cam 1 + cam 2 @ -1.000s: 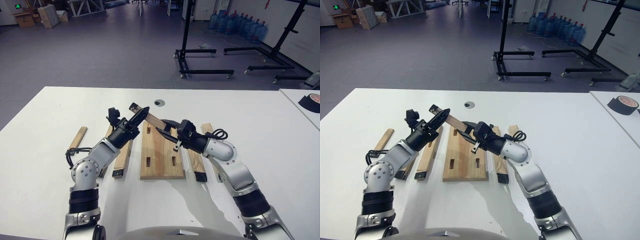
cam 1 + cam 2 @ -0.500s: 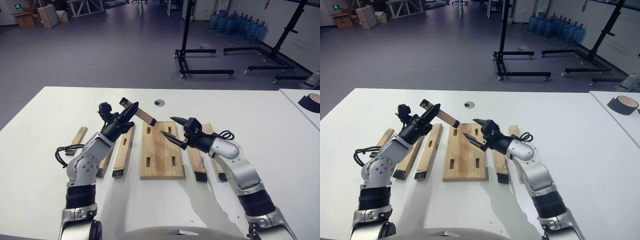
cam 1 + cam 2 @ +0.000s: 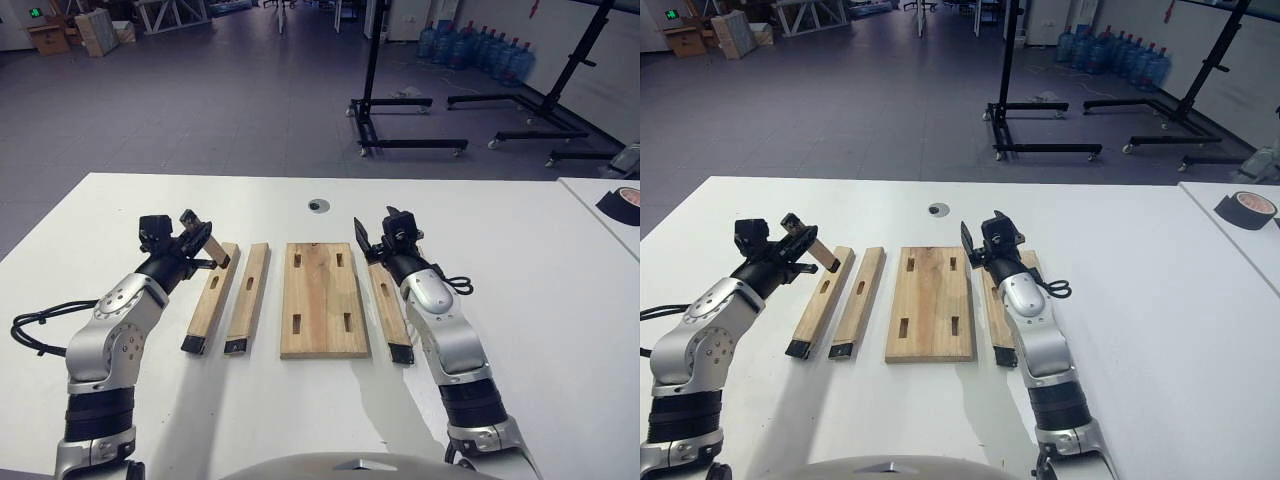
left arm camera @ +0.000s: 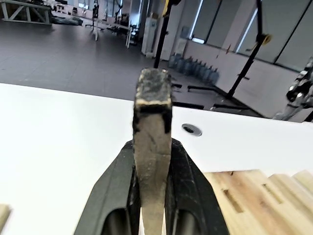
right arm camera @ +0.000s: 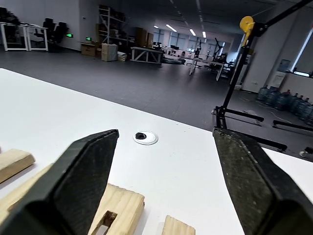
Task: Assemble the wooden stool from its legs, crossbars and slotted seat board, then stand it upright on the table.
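The silver left arm (image 3: 108,335) is bent at the elbow and angled outward, its black two-fingered tool (image 3: 192,246) raised and clamped on a short wooden bar with a black end (image 3: 202,238). The silver right arm (image 3: 447,340) reaches forward, its black tool (image 3: 378,228) pointing away, fingers (image 5: 88,171) spread wide.

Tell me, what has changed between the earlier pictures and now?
The left tool swung out to the robot's left, carrying the crossbar away from above the seat board. The right tool, earlier at the crossbar's other end, came off it and drew back, open, beside the board's right edge. The seat board and the legs lying on the table stayed put.
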Motion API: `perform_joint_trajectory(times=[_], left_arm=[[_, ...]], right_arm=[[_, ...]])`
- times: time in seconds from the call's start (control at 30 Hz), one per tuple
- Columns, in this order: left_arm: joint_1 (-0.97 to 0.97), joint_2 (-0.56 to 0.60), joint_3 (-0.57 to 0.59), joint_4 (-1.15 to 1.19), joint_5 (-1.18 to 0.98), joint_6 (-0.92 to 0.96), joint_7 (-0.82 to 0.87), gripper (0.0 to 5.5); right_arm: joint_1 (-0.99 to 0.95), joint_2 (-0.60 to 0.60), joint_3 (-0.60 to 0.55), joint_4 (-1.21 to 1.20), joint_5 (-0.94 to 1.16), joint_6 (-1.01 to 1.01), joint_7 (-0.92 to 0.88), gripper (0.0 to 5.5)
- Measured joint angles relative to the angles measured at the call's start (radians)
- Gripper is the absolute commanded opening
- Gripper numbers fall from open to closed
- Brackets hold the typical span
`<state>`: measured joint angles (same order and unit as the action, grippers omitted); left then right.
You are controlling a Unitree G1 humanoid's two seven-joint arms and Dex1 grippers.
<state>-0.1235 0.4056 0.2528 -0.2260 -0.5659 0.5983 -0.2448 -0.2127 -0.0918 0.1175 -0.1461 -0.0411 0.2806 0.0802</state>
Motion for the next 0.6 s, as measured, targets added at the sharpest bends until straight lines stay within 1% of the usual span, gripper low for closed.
perform_joint_trajectory(times=[0.13, 0.3, 0.6], left_arm=[[0.021, 0.001, 0.008, -0.017, 0.014, 0.032, 0.039, 0.38], [0.046, -0.029, 0.019, -0.056, 0.036, 0.033, 0.088, 0.38], [0.057, -0.073, 0.015, -0.061, 0.067, 0.033, 0.099, 0.38]], right_arm=[[0.001, 0.019, 0.006, 0.000, -0.023, 0.000, -0.029, 3.56], [0.024, 0.029, 0.007, -0.009, -0.038, 0.000, -0.038, 3.56], [0.025, 0.032, 0.009, -0.012, -0.038, 0.000, -0.038, 3.56]])
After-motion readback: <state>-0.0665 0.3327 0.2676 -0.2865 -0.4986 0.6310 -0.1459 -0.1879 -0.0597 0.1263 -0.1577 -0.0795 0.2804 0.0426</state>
